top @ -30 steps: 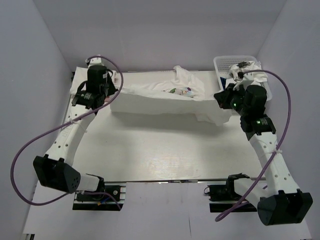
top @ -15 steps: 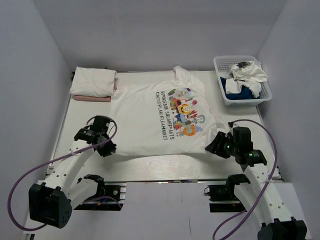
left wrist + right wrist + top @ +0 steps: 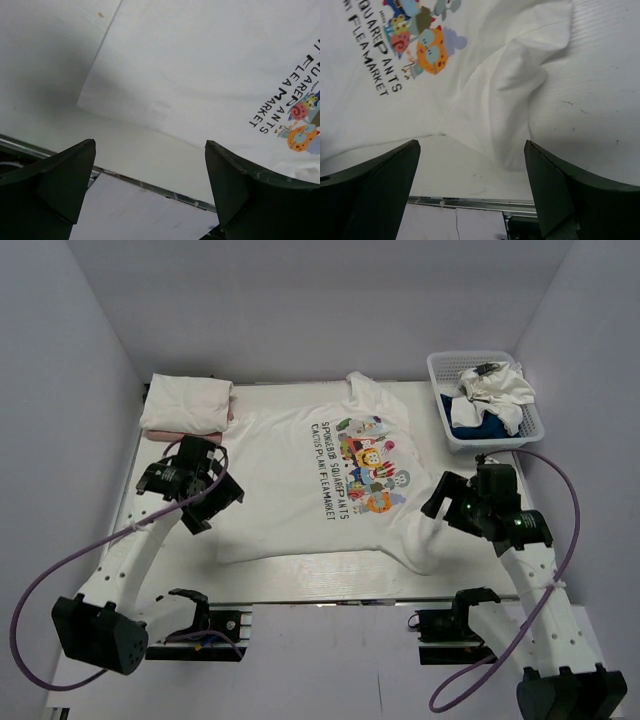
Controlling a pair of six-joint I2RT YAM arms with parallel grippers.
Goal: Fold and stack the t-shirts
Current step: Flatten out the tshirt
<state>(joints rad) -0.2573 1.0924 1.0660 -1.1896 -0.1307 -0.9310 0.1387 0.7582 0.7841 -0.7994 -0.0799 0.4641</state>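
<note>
Basket [image 3: 434,365]: upper right of the frame. It holds a blue cloth [image 3: 468,416] at the near end, with a crumpled white cloth [image 3: 497,387] lying over it toward the far end.
Left arm: runs from its base at lower left up the frame, elbow bent. The left gripper [image 3: 213,508] hangs over the shirt's lower left corner.
Left gripper state: jaws spread wide, nothing between them.
Right arm: runs from its base at lower right up the frame. The right gripper [image 3: 437,502] points left, above the rumpled near sleeve.
Right gripper state: jaws spread wide, empty.
Shirt [image 3: 290,480]: lies flat on the table [image 3: 270,582] at frame centre, print up. Long axis runs left to right, hem at left, sleeves at right. The lettering runs top to bottom.
Stack [image 3: 188,403]: upper left. A white folded shirt lies on a pale pink one, just beside the spread shirt's far left corner.
</note>
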